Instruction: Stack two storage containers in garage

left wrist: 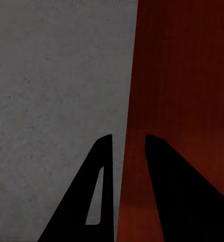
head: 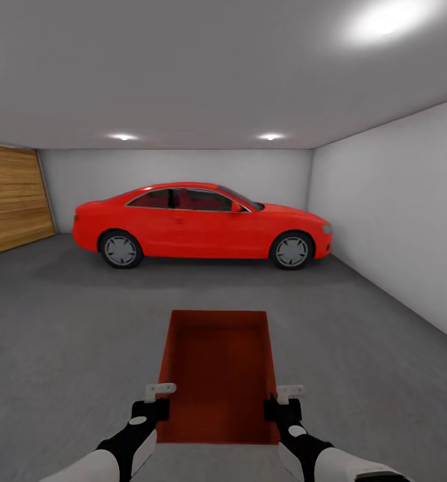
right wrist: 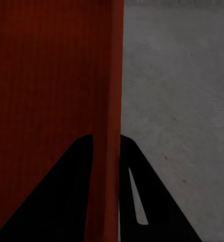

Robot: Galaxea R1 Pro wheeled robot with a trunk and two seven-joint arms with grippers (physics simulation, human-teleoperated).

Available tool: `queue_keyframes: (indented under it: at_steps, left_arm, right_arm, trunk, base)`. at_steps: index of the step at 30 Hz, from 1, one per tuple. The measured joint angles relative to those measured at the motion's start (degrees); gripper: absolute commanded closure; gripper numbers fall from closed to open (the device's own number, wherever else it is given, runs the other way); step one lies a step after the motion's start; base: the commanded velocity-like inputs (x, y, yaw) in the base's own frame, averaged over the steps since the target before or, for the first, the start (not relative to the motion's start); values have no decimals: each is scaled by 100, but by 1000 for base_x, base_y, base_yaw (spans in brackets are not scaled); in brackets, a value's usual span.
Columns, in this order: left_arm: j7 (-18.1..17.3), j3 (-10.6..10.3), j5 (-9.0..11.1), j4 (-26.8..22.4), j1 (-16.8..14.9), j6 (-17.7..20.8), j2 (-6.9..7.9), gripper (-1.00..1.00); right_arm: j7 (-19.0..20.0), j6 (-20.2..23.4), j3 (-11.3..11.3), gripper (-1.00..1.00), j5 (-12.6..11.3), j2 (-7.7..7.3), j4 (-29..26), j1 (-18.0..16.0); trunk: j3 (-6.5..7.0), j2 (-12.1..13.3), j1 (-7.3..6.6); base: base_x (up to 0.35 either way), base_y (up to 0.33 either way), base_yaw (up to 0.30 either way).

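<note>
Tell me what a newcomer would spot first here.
The red car parked side-on across the far end of the garage, near the back wall. Next, the open orange-red container in the foreground, over the grey floor, with the left claw and right claw each pinching one of its side walls. A wooden door fills the left wall.
</note>
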Motion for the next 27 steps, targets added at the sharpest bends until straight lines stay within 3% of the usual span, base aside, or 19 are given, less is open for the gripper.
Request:
queue_keyframes:
  at_steps: [27]
  left_arm:
    - [8, -11, 6, 1, 1, 2, 0, 100]
  right_arm:
    - [-5, -5, 27, 100, -35, 4, 9, 0]
  trunk:
    - [0, 0, 0]
  base:
    - [320, 0, 0]
